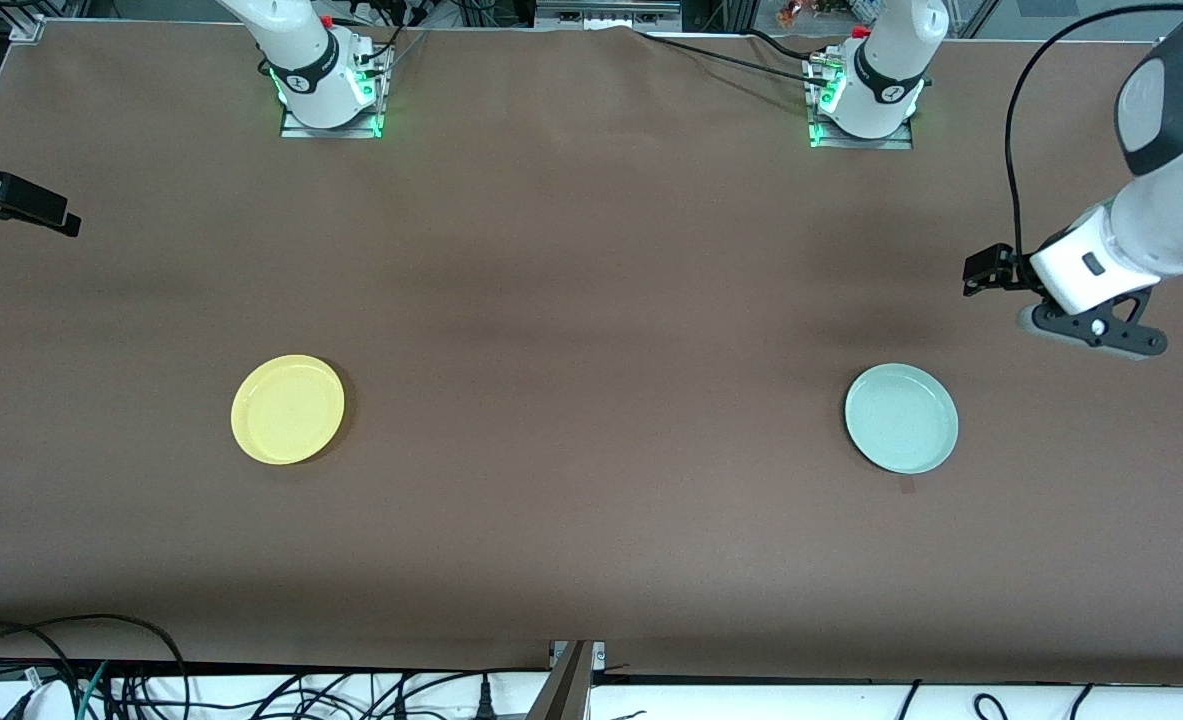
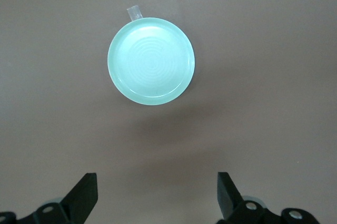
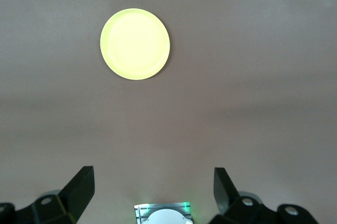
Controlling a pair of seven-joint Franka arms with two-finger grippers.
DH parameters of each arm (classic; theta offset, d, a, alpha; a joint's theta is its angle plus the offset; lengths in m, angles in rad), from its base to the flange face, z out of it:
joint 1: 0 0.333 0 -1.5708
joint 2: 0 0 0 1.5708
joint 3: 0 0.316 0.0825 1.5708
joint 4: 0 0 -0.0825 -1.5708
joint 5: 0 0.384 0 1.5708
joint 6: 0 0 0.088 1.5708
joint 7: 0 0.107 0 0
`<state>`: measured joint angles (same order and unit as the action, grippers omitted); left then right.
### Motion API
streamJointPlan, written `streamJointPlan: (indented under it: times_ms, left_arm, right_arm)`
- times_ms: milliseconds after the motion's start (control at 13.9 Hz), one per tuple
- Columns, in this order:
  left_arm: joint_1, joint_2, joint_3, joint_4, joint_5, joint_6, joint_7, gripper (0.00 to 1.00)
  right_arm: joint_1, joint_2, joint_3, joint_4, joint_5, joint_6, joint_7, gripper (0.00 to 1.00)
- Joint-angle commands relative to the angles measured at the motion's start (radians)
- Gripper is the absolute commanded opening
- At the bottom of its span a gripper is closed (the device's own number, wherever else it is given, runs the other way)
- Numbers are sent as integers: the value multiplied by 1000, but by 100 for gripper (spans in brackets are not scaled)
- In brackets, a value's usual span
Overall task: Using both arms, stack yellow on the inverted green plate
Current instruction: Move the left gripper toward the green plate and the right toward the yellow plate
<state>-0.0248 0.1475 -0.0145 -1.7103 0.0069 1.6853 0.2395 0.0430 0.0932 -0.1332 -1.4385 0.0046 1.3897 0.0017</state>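
Both end effectors, left (image 2: 156, 195) and right (image 3: 153, 190), hover wide open above the brown surface (image 1: 591, 300), round yellow plate (image 1: 288, 409) and flat mint-green plate (image 1: 901, 418) lying well apart.

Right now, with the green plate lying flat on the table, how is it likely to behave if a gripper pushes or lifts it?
The green plate looks rigid and probably light, being thin and shallow. Its glossy surface suggests it may slip in a grip. Pushed, it would probably slide across the table rather than roll or tip, since it sits low and flat.
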Motion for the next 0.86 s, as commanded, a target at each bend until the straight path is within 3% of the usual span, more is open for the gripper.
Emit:
streamJointPlan:
  times_ms: [0, 144, 505, 793]
  left_arm:
    - [2, 177, 1, 157, 48, -27, 92, 100]
    - [2, 286, -1, 216, 99, 66, 179, 100]
    - [43, 472, -4, 218, 82, 371, 331, 100]
    - [66, 582, -8, 216, 82, 479, 380, 100]
  right_arm:
    - [-17, 13, 3, 20, 3, -3, 8, 100]
    - [-34, 17, 1, 18, 26, -3, 7, 100]
    - [-57, 97, -8, 18, 51, 3, 9, 100]
    - [-57, 195, -8, 18, 54, 64, 11, 100]
